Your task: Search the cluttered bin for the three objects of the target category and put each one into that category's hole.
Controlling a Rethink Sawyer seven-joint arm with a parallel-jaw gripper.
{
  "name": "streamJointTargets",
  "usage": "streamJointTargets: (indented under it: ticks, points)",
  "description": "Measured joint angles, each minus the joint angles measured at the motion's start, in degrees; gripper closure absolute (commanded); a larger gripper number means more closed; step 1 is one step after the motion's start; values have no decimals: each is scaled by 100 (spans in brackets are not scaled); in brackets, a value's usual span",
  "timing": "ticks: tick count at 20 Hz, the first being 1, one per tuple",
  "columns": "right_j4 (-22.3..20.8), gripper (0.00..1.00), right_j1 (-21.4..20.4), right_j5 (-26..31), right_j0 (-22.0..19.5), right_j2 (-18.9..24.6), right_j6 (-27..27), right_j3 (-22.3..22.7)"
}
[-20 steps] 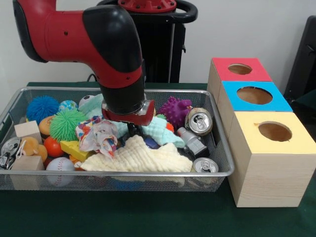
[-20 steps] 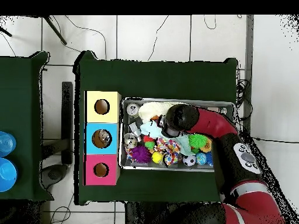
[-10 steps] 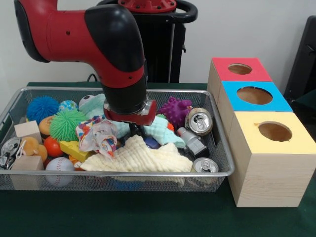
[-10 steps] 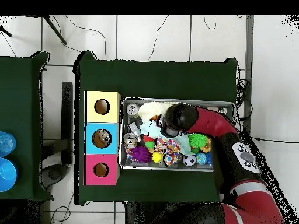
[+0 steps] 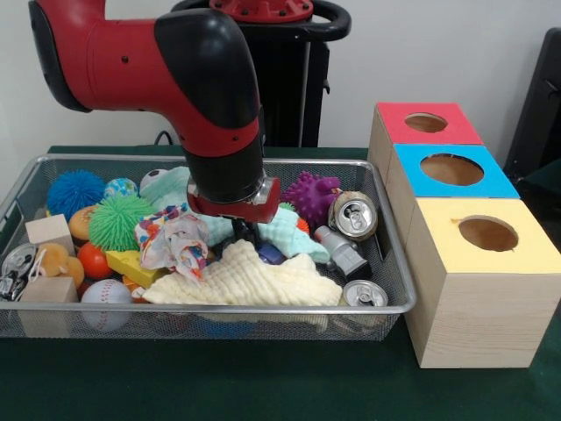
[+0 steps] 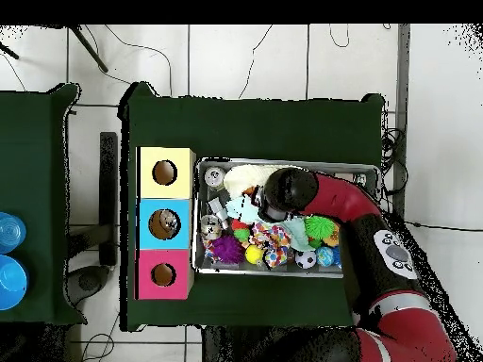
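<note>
- Evidently the arm has kept its height over the last second and slid slightly towards the boxes; the gripper [image 5: 243, 231] is still low in the bin [image 5: 391, 263].
- Nothing in the bin has moved with it, so I judge no object is lifted yet and the pick is unproven.
- I cannot tell how the jaws stand: the gripper's dark tip is sunk among the cloths.
- Its likely target is the teal cloth [image 5: 289, 235], which lies crumpled and touching the tip, mid-bin, between the patterned cloth [image 5: 175, 241] and the purple spiky ball [image 5: 314, 195], with the cream cloth [image 5: 250, 281] in front.
- It looks soft and limp, and may snag its neighbours.
- Which hole it belongs in is not shown.
</note>
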Motion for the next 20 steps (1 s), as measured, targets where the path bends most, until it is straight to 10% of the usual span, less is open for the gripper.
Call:
streamJointTargets:
  ticks: [13,14,20]
  points:
    - [-1,100,-18,5,-19,2,0,21]
    - [-1,0,-31,27,-19,2,0,22]
    - [-2,0,-123,321,23,2,0,22]
